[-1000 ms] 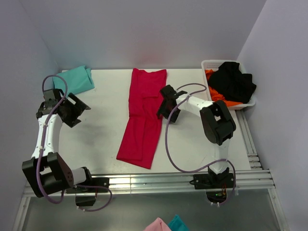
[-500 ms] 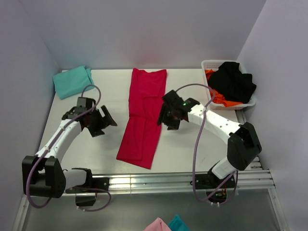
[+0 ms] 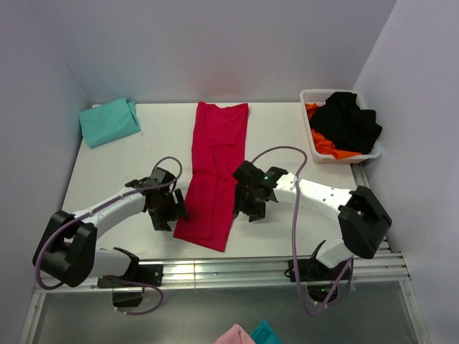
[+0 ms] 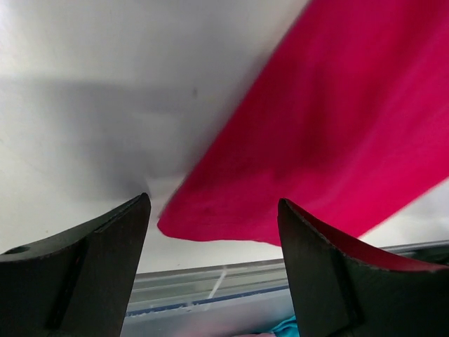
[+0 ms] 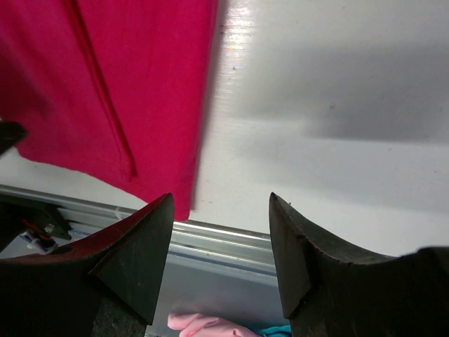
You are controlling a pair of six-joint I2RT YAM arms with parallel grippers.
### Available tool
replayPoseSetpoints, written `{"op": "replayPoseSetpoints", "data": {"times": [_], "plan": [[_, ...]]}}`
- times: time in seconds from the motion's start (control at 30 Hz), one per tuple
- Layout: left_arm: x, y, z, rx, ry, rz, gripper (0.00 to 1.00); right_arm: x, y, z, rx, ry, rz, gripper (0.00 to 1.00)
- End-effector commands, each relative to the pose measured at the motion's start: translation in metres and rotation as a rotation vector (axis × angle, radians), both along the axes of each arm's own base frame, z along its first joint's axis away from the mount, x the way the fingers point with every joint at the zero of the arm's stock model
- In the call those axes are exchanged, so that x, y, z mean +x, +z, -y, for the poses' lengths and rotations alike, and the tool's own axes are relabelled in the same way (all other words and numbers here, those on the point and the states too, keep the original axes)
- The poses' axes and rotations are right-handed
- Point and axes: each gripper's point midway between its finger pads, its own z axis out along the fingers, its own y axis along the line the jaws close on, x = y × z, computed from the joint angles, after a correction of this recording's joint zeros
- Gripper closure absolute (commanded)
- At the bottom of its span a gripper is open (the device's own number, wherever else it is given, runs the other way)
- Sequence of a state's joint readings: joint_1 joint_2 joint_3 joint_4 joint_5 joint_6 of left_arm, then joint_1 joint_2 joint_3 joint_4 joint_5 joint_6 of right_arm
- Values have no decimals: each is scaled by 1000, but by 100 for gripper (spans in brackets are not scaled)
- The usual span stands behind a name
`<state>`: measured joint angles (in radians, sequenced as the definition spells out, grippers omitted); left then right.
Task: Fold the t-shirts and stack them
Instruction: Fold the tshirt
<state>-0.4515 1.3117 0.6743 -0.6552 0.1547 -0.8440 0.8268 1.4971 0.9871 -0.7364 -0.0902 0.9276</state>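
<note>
Crimson-red t-shirt (image 3: 215, 168) lies mid counter (image 3: 122, 172), folded lengthwise into a long strip. It runs from the far edge toward the near edge, with the near end slanting a bit left. Teal t-shirt (image 3: 109, 120) sits folded at the far left corner, well apart from the red one.

Left gripper (image 3: 172, 208) is low over the counter, just beside the red shirt's left edge near its near end. Jaws spread, nothing pinched. In the left wrist view the shirt's near left corner shows in the gap between the two fingers; cannot tell whether they touch the cloth.

Right gripper (image 3: 247, 204) is just beside the shirt's right edge, about opposite the left one. Jaws spread, nothing between them. In the right wrist view the shirt's right edge and near corner sit on the left side of the gap, bare counter on the right.

White basket (image 3: 310, 97) at the far right corner holds a black garment (image 3: 348, 122) on top of an orange garment (image 3: 326, 147). Pink cloth (image 3: 237, 335) and a bit of teal cloth (image 3: 265, 333) show below the near rail (image 3: 237, 269).
</note>
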Motion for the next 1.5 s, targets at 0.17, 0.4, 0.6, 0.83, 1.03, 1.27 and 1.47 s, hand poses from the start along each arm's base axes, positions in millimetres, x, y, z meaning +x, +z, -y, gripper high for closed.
{"op": "replayPoseSetpoints", "data": {"times": [0.17,0.4,0.6,0.83,1.03,1.27,1.47], "plan": [[-27,-21,12,18,42,11,25,-11,6,21,5,-59,33,36],[-44,-37,20,31,28,-14,69,-18,7,32,10,-84,46,37],[-47,-37,30,21,27,-20,100,-23,19,26,67,-89,55,37],[-39,-7,85,-39,-42,1,100,-36,29,10,143,-70,53,37],[-45,1,119,-27,-111,-5,100,-58,12,7,146,-40,16,38],[-56,-8,119,-15,-112,-45,100,-72,-22,27,94,-68,-15,38],[-60,-12,122,-15,-116,-56,100,-74,-46,31,73,-72,-22,42]]}}
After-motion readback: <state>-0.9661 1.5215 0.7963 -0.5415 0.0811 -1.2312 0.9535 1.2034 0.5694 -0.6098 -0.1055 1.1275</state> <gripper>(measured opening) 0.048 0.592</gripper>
